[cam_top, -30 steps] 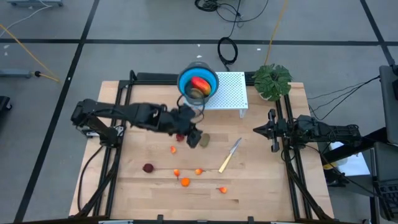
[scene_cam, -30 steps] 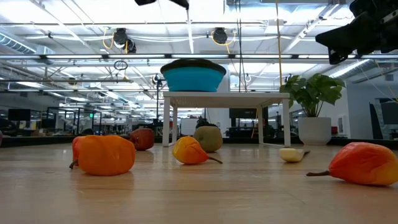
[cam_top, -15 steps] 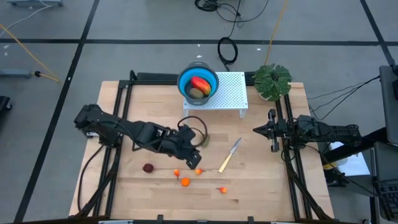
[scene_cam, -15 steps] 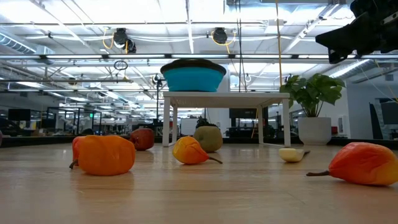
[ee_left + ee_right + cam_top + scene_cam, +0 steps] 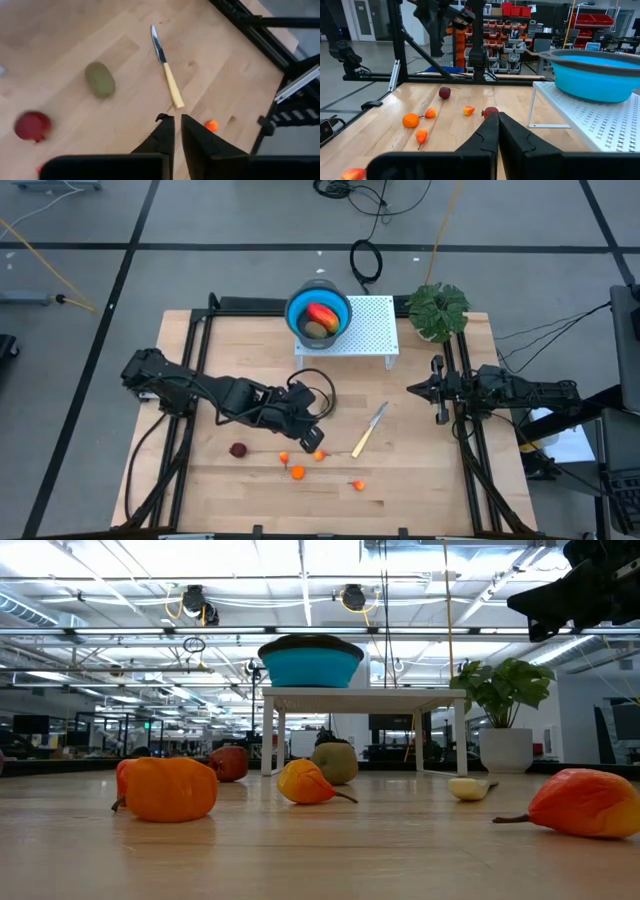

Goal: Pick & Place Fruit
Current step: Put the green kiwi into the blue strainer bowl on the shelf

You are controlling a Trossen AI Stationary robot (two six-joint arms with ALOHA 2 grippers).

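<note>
Down from the blue bowl came the left gripper, fingers now pinched shut on nothing, with the green kiwi just beyond them

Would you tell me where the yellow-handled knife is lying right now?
In the high view, the knife lies right of centre on the table, between the left gripper and the right arm, below the white stand.

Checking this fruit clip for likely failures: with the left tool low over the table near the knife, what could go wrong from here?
The left tool is shut with no fruit visible between its fingers, so it may travel to the blue bowl empty. The knife lies close ahead; a sweep could knock it into the small orange fruit. The brown-green oval fruit could roll if nudged.
</note>
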